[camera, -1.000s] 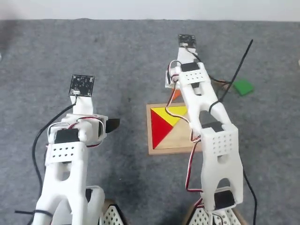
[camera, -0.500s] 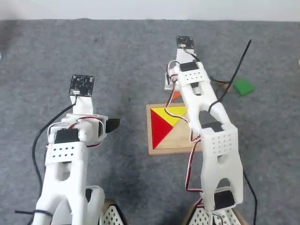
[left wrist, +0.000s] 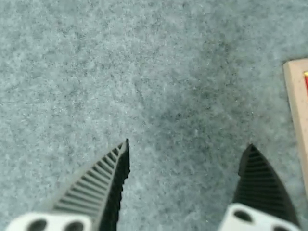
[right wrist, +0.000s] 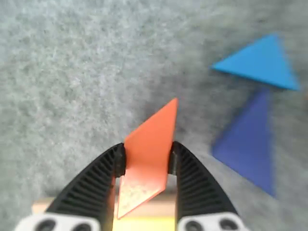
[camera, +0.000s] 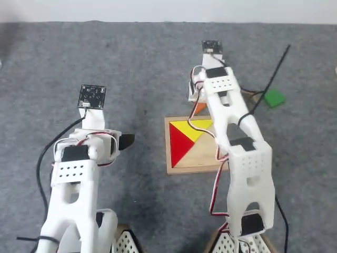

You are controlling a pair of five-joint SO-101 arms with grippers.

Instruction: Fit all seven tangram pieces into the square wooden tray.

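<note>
Orange piece (right wrist: 151, 127) clamped by right gripper (right wrist: 147, 148) at far edge of wooden tray (camera: 176, 168), light blue triangle (right wrist: 260, 62) and dark blue triangle (right wrist: 248, 142) laid beyond, left gripper (left wrist: 188, 144) spread wide, nothing held, over open carpet (left wrist: 144, 72) left of tray.

tray (camera: 174, 169) under the right arm, two triangles in its left half (far one (camera: 192, 129) touching the nearer one (camera: 179, 145)), parallelogram piece (right wrist: 147, 154) between the right gripper (right wrist: 147, 148) fingers at the tray's far edge, two loose triangles (right wrist: 260, 62) (right wrist: 250, 144) close together on the mat nearby, small square (camera: 273, 97) off far right, left gripper (left wrist: 188, 144) over mat left of the tray
</note>
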